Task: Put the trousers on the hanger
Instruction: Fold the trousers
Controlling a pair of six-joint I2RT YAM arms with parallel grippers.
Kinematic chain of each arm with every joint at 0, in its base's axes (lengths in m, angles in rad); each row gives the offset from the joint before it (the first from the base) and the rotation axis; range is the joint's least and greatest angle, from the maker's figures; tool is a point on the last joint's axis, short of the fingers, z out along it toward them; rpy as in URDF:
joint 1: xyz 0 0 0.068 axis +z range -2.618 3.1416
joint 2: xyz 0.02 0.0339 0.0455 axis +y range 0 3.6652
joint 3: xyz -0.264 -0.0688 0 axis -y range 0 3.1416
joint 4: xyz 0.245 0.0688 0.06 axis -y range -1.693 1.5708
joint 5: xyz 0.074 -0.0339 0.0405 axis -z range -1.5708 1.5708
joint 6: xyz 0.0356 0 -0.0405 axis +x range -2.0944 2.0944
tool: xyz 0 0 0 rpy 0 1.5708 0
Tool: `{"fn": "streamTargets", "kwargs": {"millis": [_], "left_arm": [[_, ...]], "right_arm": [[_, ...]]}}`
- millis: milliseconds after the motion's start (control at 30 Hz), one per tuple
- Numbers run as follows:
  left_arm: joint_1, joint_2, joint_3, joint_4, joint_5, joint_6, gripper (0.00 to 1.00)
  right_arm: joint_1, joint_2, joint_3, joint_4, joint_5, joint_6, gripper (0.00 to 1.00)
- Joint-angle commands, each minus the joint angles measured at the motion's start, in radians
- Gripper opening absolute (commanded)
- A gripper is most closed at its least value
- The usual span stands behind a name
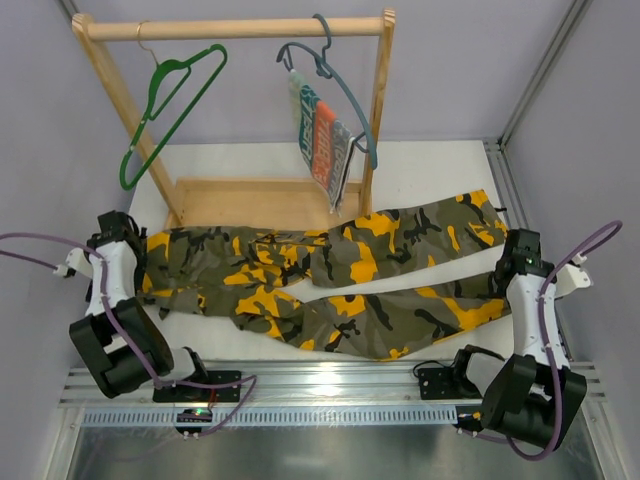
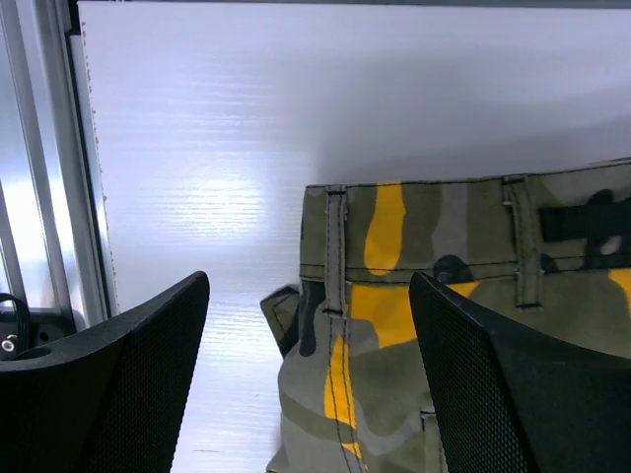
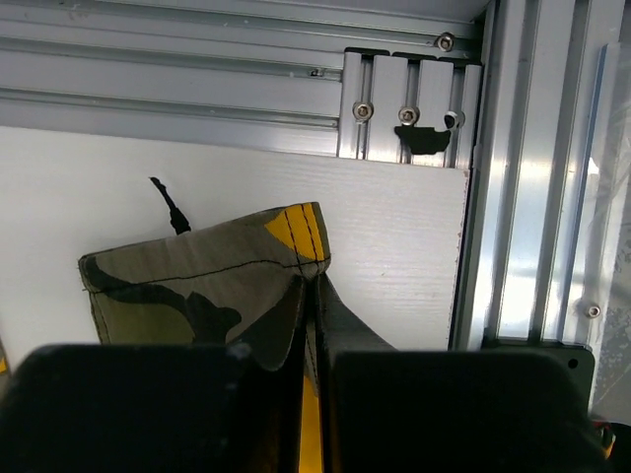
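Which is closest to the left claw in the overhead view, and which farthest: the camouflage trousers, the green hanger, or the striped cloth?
1. The trousers: waistband right beside the left claw.
2. The green hanger: on the rail, behind it.
3. The striped cloth: hanging farther right.

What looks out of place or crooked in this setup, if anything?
Nothing spilled or damaged. The green hanger hangs steeply tilted on the wooden rail, one end far lower. The trousers lie rumpled on the table, legs splayed apart, one cuff pinched in the shut right tool.
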Motion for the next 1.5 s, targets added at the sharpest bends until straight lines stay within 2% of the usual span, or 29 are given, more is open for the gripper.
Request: {"fn": "streamTargets", "kwargs": {"millis": [0, 167, 300, 367, 400, 467, 500, 600, 867, 1200, 1300, 1400, 1467], "left_arm": [[0.004, -0.039, -0.037, 0.003, -0.001, -0.044, 0.82], [0.002, -0.056, -0.103, 0.074, 0.033, -0.052, 0.81], [0.002, -0.035, -0.135, 0.124, 0.079, -0.049, 0.73], [0.004, -0.025, -0.140, 0.144, 0.090, -0.040, 0.58], [0.004, -0.019, -0.138, 0.151, 0.093, -0.037, 0.42], [0.004, -0.012, -0.134, 0.164, 0.093, -0.027, 0.29], [0.004, -0.007, -0.130, 0.166, 0.090, -0.017, 0.17], [0.004, 0.008, -0.118, 0.166, 0.088, -0.001, 0.00], [0.004, -0.033, -0.104, 0.174, 0.076, 0.002, 0.00], [0.002, -0.100, 0.011, 0.114, 0.028, 0.012, 0.00], [0.004, -0.126, 0.024, 0.105, 0.004, 0.012, 0.00], [0.002, -0.143, 0.031, 0.102, -0.019, 0.009, 0.00], [0.004, -0.156, 0.032, 0.102, -0.022, 0.006, 0.00]], "right_arm": [[-0.040, 0.019, -0.014, 0.032, 0.045, 0.008, 0.04], [-0.125, 0.022, -0.029, 0.053, 0.002, -0.002, 0.04], [-0.135, 0.017, -0.003, 0.042, -0.015, -0.028, 0.04], [-0.137, 0.011, 0.007, 0.030, -0.012, -0.041, 0.04], [-0.137, 0.009, 0.023, 0.021, -0.012, -0.044, 0.04], [-0.139, 0.002, 0.043, -0.005, -0.015, -0.044, 0.04], [-0.139, -0.001, 0.061, -0.016, -0.015, -0.047, 0.04], [-0.139, -0.018, 0.101, -0.051, -0.012, -0.054, 0.04], [-0.139, -0.015, 0.283, -0.258, 0.026, -0.035, 0.04], [-0.140, 0.017, 0.544, -0.478, -0.006, -0.041, 0.04], [-0.139, 0.074, 0.625, -0.600, 0.052, 0.053, 0.04], [-0.177, 0.135, 0.656, -0.647, 0.058, -0.004, 0.04], [-0.201, 0.129, 0.620, -0.645, 0.031, 0.019, 0.04]]}}
